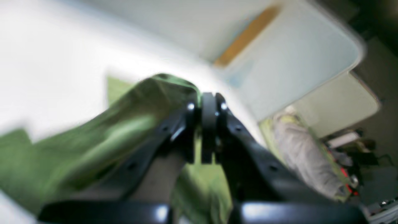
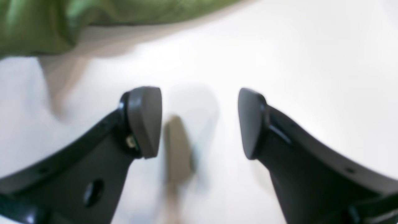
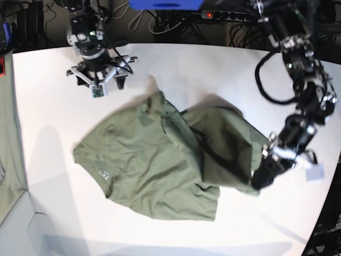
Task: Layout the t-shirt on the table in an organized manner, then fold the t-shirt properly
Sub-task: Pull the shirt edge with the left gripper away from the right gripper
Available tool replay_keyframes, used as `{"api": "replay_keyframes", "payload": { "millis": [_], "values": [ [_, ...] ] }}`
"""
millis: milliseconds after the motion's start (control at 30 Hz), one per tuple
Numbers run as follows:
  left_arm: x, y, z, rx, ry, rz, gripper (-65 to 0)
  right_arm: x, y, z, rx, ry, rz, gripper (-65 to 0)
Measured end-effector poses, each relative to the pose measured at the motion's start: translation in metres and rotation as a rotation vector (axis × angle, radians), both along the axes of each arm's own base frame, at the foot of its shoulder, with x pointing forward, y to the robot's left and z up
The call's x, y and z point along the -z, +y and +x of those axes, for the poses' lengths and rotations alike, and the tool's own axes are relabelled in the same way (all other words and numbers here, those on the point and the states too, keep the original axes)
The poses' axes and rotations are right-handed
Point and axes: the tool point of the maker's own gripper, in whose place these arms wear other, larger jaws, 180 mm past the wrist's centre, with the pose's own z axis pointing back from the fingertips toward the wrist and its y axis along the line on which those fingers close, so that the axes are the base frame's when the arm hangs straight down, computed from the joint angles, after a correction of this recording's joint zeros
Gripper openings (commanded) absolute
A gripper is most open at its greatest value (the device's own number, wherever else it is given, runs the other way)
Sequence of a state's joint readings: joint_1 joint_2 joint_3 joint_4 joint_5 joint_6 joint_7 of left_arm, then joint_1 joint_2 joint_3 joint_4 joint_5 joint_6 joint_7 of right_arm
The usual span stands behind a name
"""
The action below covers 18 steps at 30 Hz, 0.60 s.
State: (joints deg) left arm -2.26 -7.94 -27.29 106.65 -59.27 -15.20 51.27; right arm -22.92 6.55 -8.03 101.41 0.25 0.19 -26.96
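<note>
T-shirt rumpled mid-counter, half unfolded. My left gripper jaws clenched on its edge, my left side. Right gripper jaws released, empty, well apart, beyond shirt's opposite corner. Left arm nearer; I pull outward.

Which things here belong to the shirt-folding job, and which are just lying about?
Job:
- t-shirt, crumpled, one edge pinched
- table
- left gripper, shut on the shirt
- right gripper, open, empty

Lying about:
- green cloth strip at the table's edge
- cables behind the table
</note>
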Motion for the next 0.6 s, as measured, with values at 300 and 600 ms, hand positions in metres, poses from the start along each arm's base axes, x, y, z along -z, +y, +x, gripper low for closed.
{"api": "replay_keyframes", "payload": {
  "millis": [300, 600],
  "values": [
    [0.023, 0.072, -0.098, -0.185, 0.096, -0.085, -64.7, 0.000, -0.007, 0.011, 0.014, -0.019, -0.010, -26.5],
    [0.066, 0.112, -0.166, -0.316, 0.289, -0.085, -64.5, 0.015, -0.006, 0.017, 0.015, 0.007, -0.007, -26.5]
  ]
}}
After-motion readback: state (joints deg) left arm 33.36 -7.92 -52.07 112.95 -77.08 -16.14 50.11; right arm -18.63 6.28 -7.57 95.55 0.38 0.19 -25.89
